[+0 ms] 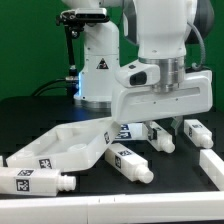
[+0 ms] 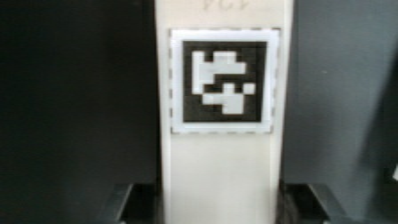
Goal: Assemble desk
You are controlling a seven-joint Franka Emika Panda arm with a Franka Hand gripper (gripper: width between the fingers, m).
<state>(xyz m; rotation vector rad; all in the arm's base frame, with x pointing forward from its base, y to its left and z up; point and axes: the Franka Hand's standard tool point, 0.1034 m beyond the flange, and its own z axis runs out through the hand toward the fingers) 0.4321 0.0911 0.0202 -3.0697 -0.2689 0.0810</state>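
The desk's white tabletop panel (image 1: 58,147) lies tilted on the black table, at the exterior view's left. Three loose white legs with tags lie around it: one in front (image 1: 35,183), one in the middle (image 1: 131,162) and one at the right (image 1: 196,130). My gripper (image 1: 165,122) reaches down over another leg (image 1: 161,139). In the wrist view that leg (image 2: 222,90) runs lengthwise between my dark fingers (image 2: 135,205), its tag facing the camera. The gripper (image 2: 222,207) is shut on the leg, with both fingers against its sides.
The arm's white base (image 1: 97,68) stands behind the parts, with a black post (image 1: 68,40) beside it. A white bar (image 1: 212,163) lies at the exterior view's lower right, near the table's front edge.
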